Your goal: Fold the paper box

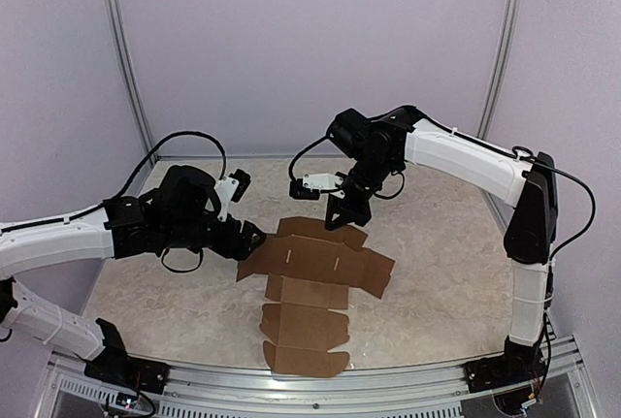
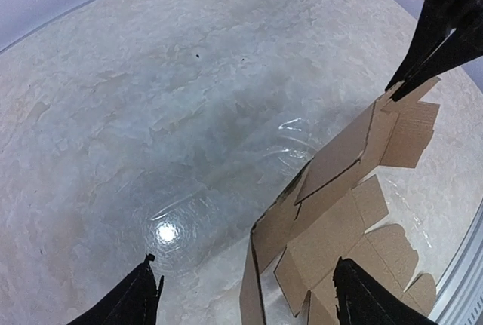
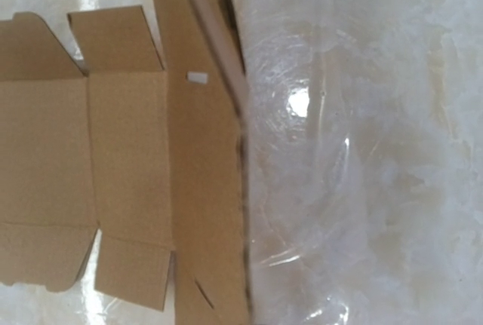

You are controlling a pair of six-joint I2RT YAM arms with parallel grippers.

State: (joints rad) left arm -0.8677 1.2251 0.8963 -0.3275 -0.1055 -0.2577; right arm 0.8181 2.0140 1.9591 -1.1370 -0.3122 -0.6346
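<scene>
The paper box (image 1: 320,273) is a flat brown die-cut cardboard sheet with flaps and slots, lying mid-table. My left gripper (image 1: 254,241) is open at its left edge. In the left wrist view (image 2: 253,298) the dark fingers (image 2: 139,298) stand wide apart, with the sheet's raised left flap (image 2: 256,265) between them. My right gripper (image 1: 347,214) is at the sheet's far flap. Seen from the left wrist, its fingertips (image 2: 394,91) meet on that flap's corner. The right wrist view shows the sheet (image 3: 128,159) with one edge lifted, and no fingers.
The table top (image 1: 437,273) is pale marble-patterned, with a glossy clear film (image 3: 339,151) on it. A metal rail (image 1: 310,386) runs along the near edge. Plain walls and two upright posts (image 1: 126,79) close off the back.
</scene>
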